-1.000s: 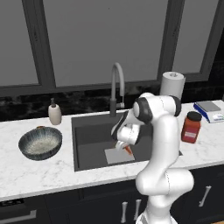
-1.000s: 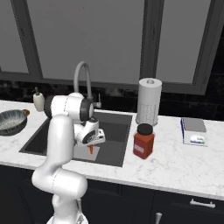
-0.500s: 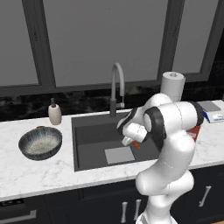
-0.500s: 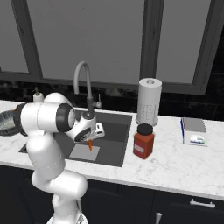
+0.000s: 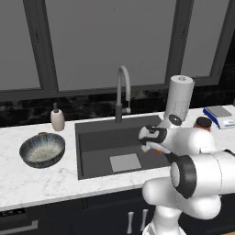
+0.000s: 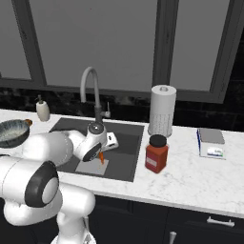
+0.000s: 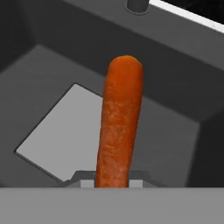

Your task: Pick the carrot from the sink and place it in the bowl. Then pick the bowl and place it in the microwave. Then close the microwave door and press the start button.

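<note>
My gripper (image 6: 102, 153) pinches the carrot (image 7: 119, 122) by one end; my fingertips are mostly hidden. Its long axis points straight out from my hand, over the sink (image 5: 98, 137) and its grey mat (image 5: 125, 162). Since a second ago I've lifted it higher. The bowl (image 5: 42, 149) waits on the counter left

Carrot (image 7: 119, 127): bright orange, finely mottled skin, slightly paler at the rounded end.
Sink (image 5: 94, 140): dark grey basin; mat (image 5: 125, 162) on its floor flat light grey.
Faucet (image 5: 122, 92): plain mid-grey.
Bowl (image 5: 42, 150): dark blue-grey mottled outside, pale speckled whitish inside.
Soap dispenser (image 5: 57, 119): off-white.
Counter (image 6: 190, 176): white marble, faint grey veining.
Jar (image 6: 157, 153): red body, black lid.
Paper towel roll (image 6: 161, 111): white.
Cabinet doors (image 6: 200, 224): black, silver handles.
</note>
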Motion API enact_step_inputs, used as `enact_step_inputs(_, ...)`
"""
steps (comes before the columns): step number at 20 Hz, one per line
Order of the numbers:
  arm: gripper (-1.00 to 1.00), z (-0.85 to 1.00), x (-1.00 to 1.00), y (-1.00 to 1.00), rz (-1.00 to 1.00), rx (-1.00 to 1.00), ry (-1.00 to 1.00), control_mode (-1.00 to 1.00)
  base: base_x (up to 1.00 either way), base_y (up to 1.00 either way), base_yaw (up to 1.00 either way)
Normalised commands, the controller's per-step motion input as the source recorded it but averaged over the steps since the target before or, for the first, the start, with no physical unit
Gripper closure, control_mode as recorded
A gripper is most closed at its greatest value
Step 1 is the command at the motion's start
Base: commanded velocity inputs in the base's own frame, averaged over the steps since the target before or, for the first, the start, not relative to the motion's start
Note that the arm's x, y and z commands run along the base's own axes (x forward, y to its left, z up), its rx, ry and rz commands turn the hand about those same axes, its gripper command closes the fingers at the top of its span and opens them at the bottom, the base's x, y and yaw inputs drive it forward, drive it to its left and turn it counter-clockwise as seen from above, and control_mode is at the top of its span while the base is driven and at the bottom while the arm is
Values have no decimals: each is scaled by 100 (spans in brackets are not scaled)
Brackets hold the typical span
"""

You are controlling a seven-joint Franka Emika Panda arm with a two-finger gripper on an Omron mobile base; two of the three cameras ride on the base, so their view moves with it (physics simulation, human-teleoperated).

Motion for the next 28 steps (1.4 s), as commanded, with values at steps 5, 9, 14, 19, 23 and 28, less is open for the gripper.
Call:
enact_step_inputs(5, 100, 100, -23, -31, 0, 0, -1, -100, 0, 0, 0)
enact_step_inputs(9, 100, 100, -55, -27, 0, 0, -1, -100, 0, 0, 0)
enact_step_inputs(14, 100, 80, -85, 9, 0, 12, 4, -100, 0, 0, 0)
enact_step_inputs(19, 100, 42, -46, 81, 0, 9, 1, -100, 0, 0, 0)
enact_step_inputs(23, 100, 64, -29, 81, 1, 5, 0, -100, 0, 0, 0)
enact_step_inputs(28, 100, 39, -22, 73, 3, 6, 0, -100, 0, 0, 0)
